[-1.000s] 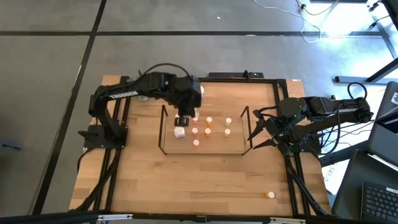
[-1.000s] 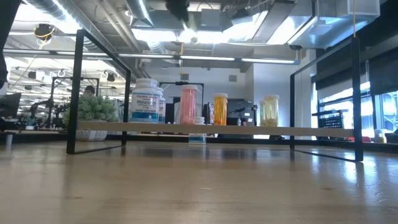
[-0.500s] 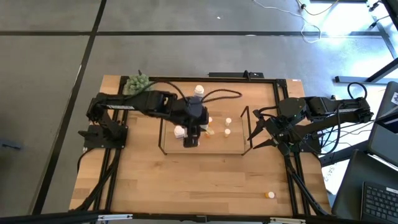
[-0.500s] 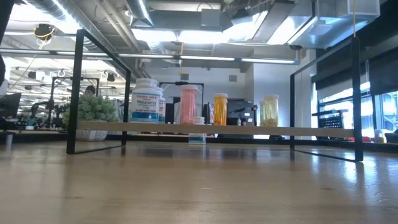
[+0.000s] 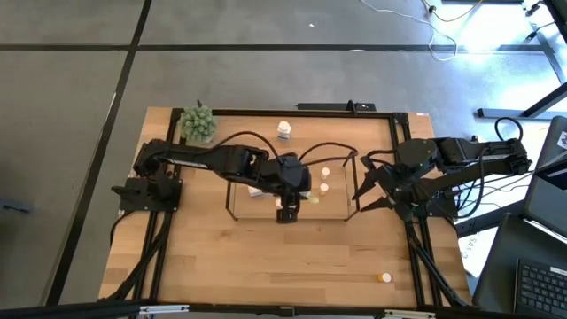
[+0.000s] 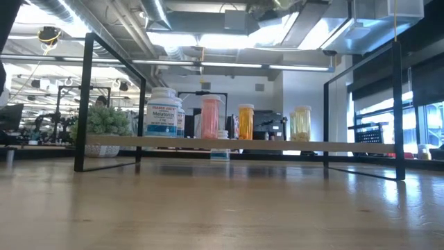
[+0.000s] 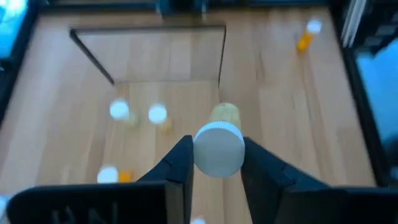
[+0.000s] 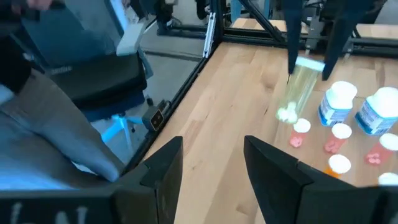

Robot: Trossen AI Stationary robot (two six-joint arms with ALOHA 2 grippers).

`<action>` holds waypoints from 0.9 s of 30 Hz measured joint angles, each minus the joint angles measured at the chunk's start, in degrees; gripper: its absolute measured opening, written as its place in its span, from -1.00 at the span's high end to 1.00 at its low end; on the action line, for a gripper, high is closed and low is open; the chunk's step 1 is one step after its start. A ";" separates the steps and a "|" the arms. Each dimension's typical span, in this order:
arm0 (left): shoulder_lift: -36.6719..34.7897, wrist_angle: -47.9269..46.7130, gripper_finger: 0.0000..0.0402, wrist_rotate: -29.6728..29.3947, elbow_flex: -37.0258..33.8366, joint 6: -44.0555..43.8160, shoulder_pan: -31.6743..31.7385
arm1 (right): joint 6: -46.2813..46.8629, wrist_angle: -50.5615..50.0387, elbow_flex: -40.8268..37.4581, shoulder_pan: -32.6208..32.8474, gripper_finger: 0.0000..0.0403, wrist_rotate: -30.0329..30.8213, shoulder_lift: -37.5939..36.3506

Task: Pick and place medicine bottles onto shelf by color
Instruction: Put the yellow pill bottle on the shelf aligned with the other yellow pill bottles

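Open-plan robotics lab: exposed ceiling ducts (image 6: 62, 14) and strip lights above the table (image 6: 208, 215), workstations behind the plant (image 6: 104, 121).

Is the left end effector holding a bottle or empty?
Holding. In the left wrist view the left end effector is shut on a white-capped yellowish bottle, above the shelf.

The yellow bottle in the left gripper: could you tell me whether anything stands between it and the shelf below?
Nothing visible does. The left gripper holds the yellow bottle above the shelf; the small bottles already standing there lie off to one side, with bare board beneath it.
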 joint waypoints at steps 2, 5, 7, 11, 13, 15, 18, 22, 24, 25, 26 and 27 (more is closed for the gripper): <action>0.06 -1.33 0.57 0.00 -0.14 0.73 0.26 | 4.56 1.25 0.00 0.00 0.14 2.06 0.32; -0.01 0.40 0.57 -0.04 -0.08 1.29 0.54 | 8.83 1.94 0.00 -0.04 0.14 7.35 1.45; -0.01 0.75 0.57 0.03 -0.10 1.33 0.61 | 9.92 2.07 0.00 -0.04 0.14 10.18 2.61; 0.01 1.08 0.57 0.07 -0.10 2.77 0.61 | 9.68 3.02 0.00 -0.24 0.14 12.30 5.06; 0.01 1.05 0.57 0.18 -0.10 2.82 0.61 | 10.06 4.33 0.00 -0.50 0.14 12.34 5.95; 0.01 1.09 0.57 0.24 -0.10 2.82 0.61 | 11.54 4.39 0.00 -0.52 0.14 12.39 6.78; 0.01 1.08 0.57 0.24 -0.10 2.85 0.61 | 11.54 5.03 0.00 -0.52 0.14 12.38 8.19; 0.01 1.07 0.57 0.33 -0.10 2.85 0.61 | 10.65 6.46 0.00 -0.52 0.14 12.37 9.99; 0.01 1.09 0.57 0.33 -0.10 2.85 0.47 | 9.88 7.57 0.00 -0.52 0.14 12.33 10.66; 0.01 1.06 0.57 0.35 -0.10 2.86 0.44 | 9.84 7.58 0.00 -0.52 0.14 12.32 11.02; 0.01 1.05 0.57 0.34 -0.10 2.87 0.44 | 9.81 7.64 0.00 -0.52 0.14 12.31 11.32; 0.01 1.05 0.57 0.35 -0.10 2.87 0.41 | 9.81 7.63 0.00 -0.52 0.14 12.30 11.64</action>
